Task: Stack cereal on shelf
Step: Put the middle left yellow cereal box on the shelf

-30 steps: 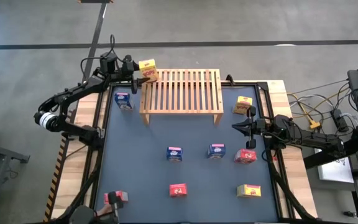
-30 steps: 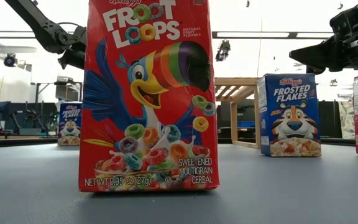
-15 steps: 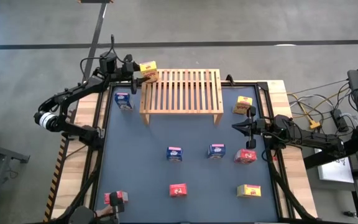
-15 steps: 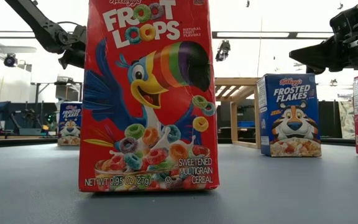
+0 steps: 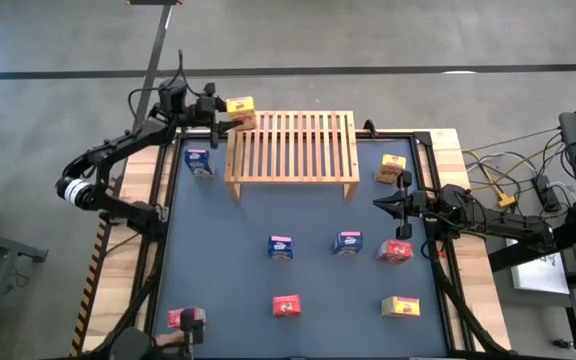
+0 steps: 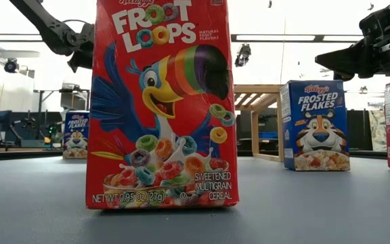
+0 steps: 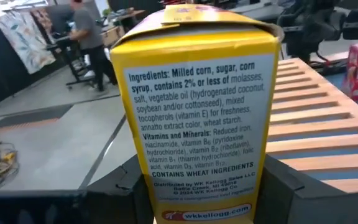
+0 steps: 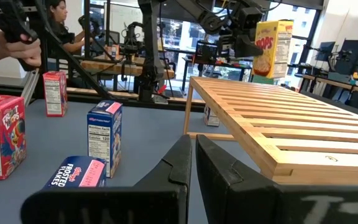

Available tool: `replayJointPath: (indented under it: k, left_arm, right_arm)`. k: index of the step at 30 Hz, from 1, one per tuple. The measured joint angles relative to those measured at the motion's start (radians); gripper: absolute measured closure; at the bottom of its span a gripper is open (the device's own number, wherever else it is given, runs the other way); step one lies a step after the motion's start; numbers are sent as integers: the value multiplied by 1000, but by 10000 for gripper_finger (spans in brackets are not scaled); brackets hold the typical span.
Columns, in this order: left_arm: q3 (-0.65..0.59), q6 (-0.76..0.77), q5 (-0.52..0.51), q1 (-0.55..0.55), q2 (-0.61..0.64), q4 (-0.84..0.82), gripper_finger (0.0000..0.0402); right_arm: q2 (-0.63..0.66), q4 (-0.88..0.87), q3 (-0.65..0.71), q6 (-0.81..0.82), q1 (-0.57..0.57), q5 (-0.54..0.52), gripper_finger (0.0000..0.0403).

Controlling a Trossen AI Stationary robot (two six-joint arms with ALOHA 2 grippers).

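My left gripper (image 5: 223, 112) is shut on a yellow cereal box (image 5: 240, 107), held in the air at the far left corner of the slatted wooden shelf (image 5: 291, 148). The low view hides that box behind a red box (image 6: 161, 102). My right gripper (image 5: 380, 205) hovers shut over the table's right side, touching nothing. The other boxes stand on their bases on the blue mat. These are blue ones (image 5: 198, 162) (image 5: 281, 246) (image 5: 347, 242), red ones (image 5: 395, 251) (image 5: 286, 306) (image 5: 185, 318) and yellow ones (image 5: 392, 168) (image 5: 400, 306). My left gripper pinches the yellow box between its two fingers (image 7: 135, 186), one on each broad face, near the box's lower end (image 7: 197, 199). The narrow ingredients panel faces the wrist camera. The fingers come level from the table's left. The box is upright and lifted clear, above the shelf's top (image 8: 272, 40).
The shelf's slatted top (image 8: 278, 124) carries no boxes. A black frame (image 5: 158, 250) borders the mat on the wooden table. Cables and equipment (image 5: 528, 190) lie off to the right. People (image 8: 61, 25) are in the room beyond the table.
My left gripper has risen slightly and moved to the right, carrying the yellow box. The box now stands straighter than it did a second ago. The right arm has kept still.
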State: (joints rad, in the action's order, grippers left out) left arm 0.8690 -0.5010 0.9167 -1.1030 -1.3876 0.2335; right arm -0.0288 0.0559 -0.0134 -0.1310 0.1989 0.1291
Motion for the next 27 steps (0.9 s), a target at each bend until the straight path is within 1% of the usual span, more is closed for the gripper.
replayJointPath:
  k: [4, 9, 14, 27]
  left_arm:
    - [32, 19, 51, 0, -56, -4, 230]
    - [84, 31, 56, 0, -147, -17, 230]
    - [127, 36, 68, 0, -202, -16, 230]
    - [130, 42, 66, 0, -200, -46, 229]
  right_arm:
    - [0, 0, 0, 0, 0, 0, 390]
    - [0, 0, 0, 0, 0, 0, 390]
    - [0, 0, 0, 0, 0, 0, 390]
    - [0, 0, 0, 0, 0, 0, 390]
